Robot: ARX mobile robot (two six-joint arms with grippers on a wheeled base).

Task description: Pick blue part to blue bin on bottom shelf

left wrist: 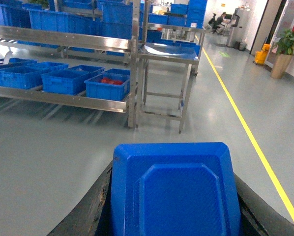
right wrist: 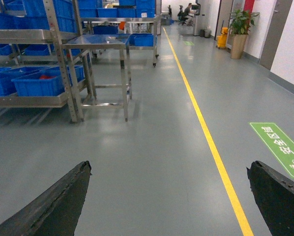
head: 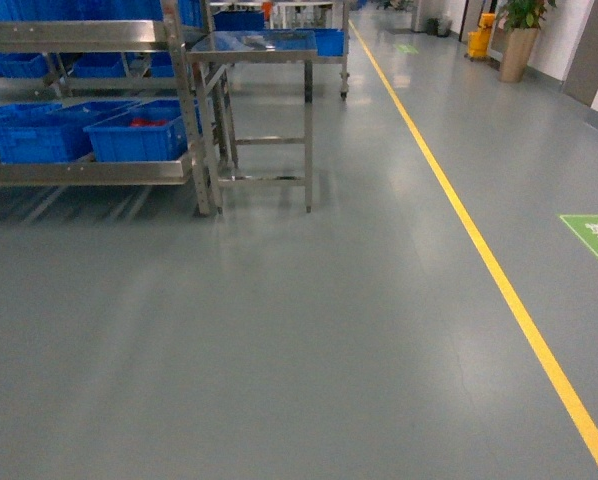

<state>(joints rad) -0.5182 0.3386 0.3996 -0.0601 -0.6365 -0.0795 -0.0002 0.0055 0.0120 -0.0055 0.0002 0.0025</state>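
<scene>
Blue part [left wrist: 174,189] pinched between the dark jaws of the left gripper [left wrist: 174,216], so pick-up judged done. Right gripper [right wrist: 169,196] spread wide, holding nothing. Well ahead of both, to the left: bottom shelf [left wrist: 58,98] with a row of blue bins [left wrist: 107,86]. Drive over and drop-off still to do.

The left gripper [left wrist: 172,216] is clamped on a blue part [left wrist: 172,189] between its fingers, while the right gripper [right wrist: 169,201] is spread wide with nothing between its fingers [right wrist: 53,204]
</scene>
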